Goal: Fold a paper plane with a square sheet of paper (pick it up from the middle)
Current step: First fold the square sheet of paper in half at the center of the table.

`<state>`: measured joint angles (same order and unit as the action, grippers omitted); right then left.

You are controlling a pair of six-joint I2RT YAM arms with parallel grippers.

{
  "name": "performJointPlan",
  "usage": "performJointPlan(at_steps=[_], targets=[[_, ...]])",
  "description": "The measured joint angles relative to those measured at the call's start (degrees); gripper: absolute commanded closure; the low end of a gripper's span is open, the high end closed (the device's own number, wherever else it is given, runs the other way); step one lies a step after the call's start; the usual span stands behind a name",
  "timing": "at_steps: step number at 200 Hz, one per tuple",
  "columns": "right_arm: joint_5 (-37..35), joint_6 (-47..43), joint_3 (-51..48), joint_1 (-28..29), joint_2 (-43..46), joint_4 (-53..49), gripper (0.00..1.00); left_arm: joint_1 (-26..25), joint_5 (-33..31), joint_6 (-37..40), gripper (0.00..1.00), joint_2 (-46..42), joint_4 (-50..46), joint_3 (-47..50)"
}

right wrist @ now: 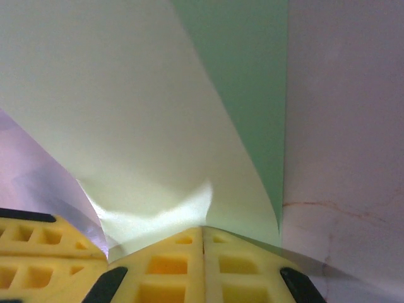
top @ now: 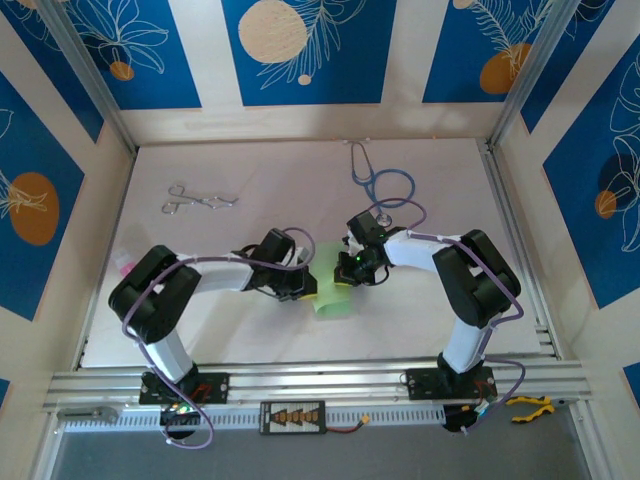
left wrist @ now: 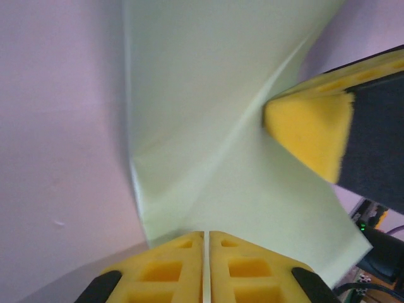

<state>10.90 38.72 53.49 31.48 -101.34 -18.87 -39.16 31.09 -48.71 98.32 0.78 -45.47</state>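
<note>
The white table (top: 400, 330) lies under me, with blue leaf-patterned panels (top: 300, 50) around it. My left arm (top: 160, 290) and right arm (top: 475, 275) bend inward from the near edge, and their wrists come close together near the middle of the table.

A blue stethoscope (top: 392, 172) lies toward the far edge, just beyond my right wrist and apart from everything I hold. The paper (top: 330, 298), pale green, sits between my two wrists and slopes down toward the near side. I cannot tell whether its low edge touches the table. In the left wrist view a crease runs slantwise across it. In the right wrist view one face looks pale and another, behind it, a darker green. Silver forceps (top: 198, 199) lie far left, well apart from the paper.

My left gripper (left wrist: 205, 246) has its jaws slightly open, with a thin gap between the yellow pads. My right gripper (right wrist: 203, 237) is clamped, and the sheet fans out from between its pads. In the left wrist view, one right pad (left wrist: 309, 129) presses against the paper just beside the crease.
</note>
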Motion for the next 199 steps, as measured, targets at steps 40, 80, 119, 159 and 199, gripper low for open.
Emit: performJointPlan(at_steps=[40,80,119,159,199], targets=[[-0.2,0.4,0.0,0.1,0.0,0.0,1.00,-0.9,0.4,-2.1,0.89,0.3,2.3,-0.1],[-0.2,0.4,0.0,0.2,0.0,0.0,1.00,-1.1,-0.1,-2.0,0.89,0.5,3.0,2.8],[-0.4,0.3,0.0,0.3,0.1,0.0,1.00,-1.2,-0.8,-0.2,0.90,0.0,3.7,4.1],[-0.5,0.4,0.0,0.3,0.2,0.0,1.00,-1.3,-1.6,-0.5,0.89,-2.3,1.1,4.2],[-0.7,0.4,0.0,0.4,0.2,-0.1,1.00,-1.7,-0.4,-2.6,0.88,-2.6,3.2,2.4]])
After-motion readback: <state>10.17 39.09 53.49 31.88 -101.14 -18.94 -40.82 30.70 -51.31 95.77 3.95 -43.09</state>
